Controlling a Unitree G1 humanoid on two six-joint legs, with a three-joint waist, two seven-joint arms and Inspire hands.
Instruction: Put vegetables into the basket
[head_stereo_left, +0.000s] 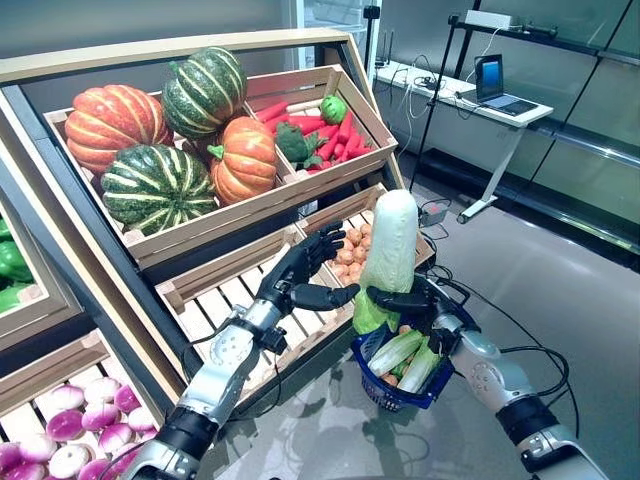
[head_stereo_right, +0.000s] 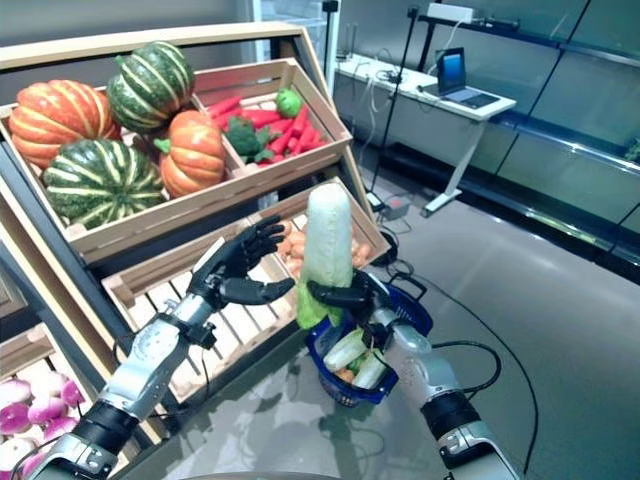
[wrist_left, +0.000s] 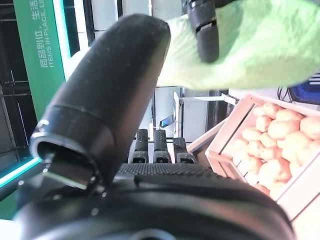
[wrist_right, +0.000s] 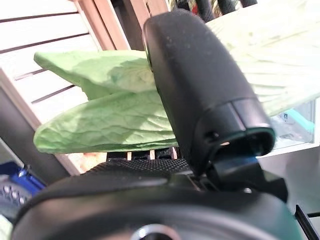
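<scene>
while the robot's right hand (head_stereo_left: 415, 302) gripped the long pale napa cabbage with green leafy base (head_stereo_left: 388, 255) near its lower end, thumb and fingers curled round the leaves, the vegetable stood almost upright just above the small blue plastic shopping basket (head_stereo_left: 380, 385). the basket stood below the right hand and already held paler leafy stalks and something orange. the left hand (head_stereo_left: 300, 275) hovered just beside the cabbage, its fingers spread and relaxed, holding nothing, in front of the empty slatted wooden crate (head_stereo_left: 230, 300).

the cabbage looked bulky and top-heavy, held so low, so it would likely tip if the grip loosened. its stem seemed firm, but the outer leaves (wrist_right: 105, 125) looked soft and would probably crush or tear under a hard pinch. a hold round the firmer white middle, or a steadying left palm there, seemed safer for lowering it in.
</scene>
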